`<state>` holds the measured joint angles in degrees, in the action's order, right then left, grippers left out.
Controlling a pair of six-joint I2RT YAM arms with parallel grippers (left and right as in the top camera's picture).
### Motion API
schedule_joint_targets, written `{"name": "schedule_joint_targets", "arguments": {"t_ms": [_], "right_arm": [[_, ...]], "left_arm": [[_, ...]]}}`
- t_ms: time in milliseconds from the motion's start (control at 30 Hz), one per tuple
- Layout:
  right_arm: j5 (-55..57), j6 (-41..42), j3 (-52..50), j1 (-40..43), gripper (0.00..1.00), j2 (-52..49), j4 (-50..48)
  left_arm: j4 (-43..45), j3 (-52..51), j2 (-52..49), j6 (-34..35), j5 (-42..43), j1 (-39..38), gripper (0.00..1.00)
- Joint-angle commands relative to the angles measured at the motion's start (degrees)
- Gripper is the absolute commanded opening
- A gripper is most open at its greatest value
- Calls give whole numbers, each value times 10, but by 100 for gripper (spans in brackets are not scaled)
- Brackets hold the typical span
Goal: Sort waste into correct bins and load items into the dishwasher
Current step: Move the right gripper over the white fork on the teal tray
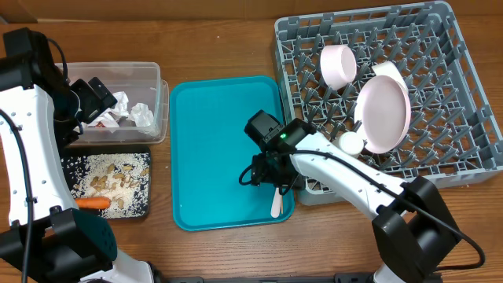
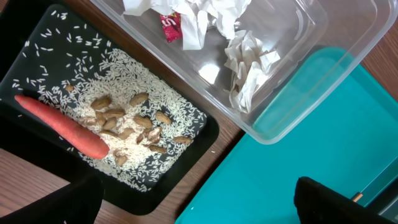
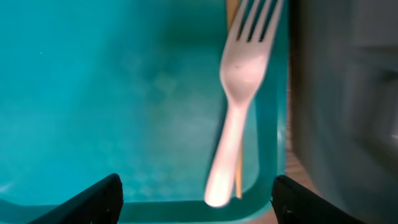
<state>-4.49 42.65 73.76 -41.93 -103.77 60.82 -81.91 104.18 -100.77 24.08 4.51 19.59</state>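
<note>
The step in hand looks like clearing the last things off the teal tray. The waste appears sorted: napkins and red wrapper lie in the clear tub, while the carrot and food scraps lie in the black tray. The plate already stands in the dish rack at the bench's 2 o'clock.

The fork lies in the teal tray's 5 o'clock corner, on top of the thin stick. The right jaws hang over it, spread wide, one tip on each side of the handle and touching nothing. The left jaws are spread too and hold nothing, over the clear tub.

The next move likely calls for a drop straight down and a pinch across the thin handle, without dragging the stick along or hitting the tray's raised rim.

From overhead the right arm covers the tines and the rack's 7 o'clock corner. The stick is mostly hidden under the fork, and the rack is a grey blur in the right wrist view.
</note>
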Motion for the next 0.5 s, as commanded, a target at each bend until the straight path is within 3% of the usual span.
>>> {"name": "schedule_joint_targets", "arguments": {"t_ms": [0, 467], "right_arm": [[0, 17, -17, -16, 78, 1, -3], [62, 26, -18, -71, 78, -11, 9]], "left_arm": [[-1, -3, 2, 8, 6, -1, 100], [-1, -3, 2, 8, 6, -1, 100]]}}
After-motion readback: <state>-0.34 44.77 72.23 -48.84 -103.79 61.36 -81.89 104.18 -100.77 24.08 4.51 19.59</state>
